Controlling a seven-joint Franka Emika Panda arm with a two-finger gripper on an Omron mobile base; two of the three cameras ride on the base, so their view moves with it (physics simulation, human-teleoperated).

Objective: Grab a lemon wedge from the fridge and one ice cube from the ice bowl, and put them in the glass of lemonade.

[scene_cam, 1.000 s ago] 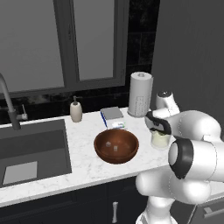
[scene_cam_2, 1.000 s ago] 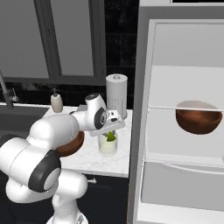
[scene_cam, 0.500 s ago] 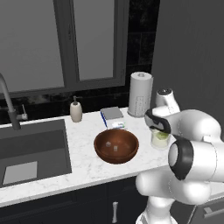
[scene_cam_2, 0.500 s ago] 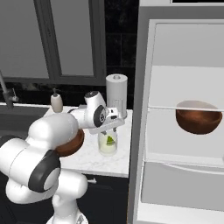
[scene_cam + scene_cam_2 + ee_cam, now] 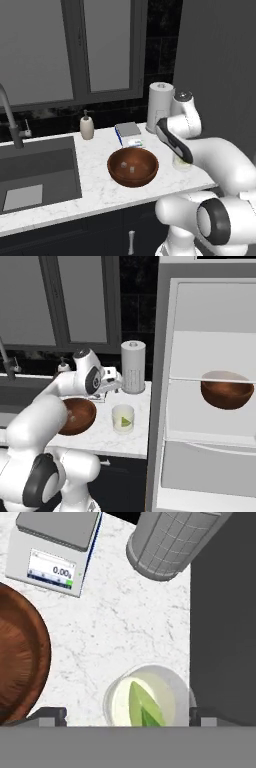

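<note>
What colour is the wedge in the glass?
Yellow-green; the lemon wedge shows best in the hand view.

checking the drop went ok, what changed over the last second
The end effector has lifted off the short clear glass of lemonade, open, leaving the small yellow-green lemon wedge inside. The wide dark-brown wooden ice bowl and white paper-towel roll stayed put.

Tabletop (image 5: 135, 627) white veined marble, smooth; ice bowl (image 5: 133, 167) glossy brown wood; glass of lemonade (image 5: 123, 418) clear; paper-towel roll (image 5: 133, 367) quilted paper.
</note>
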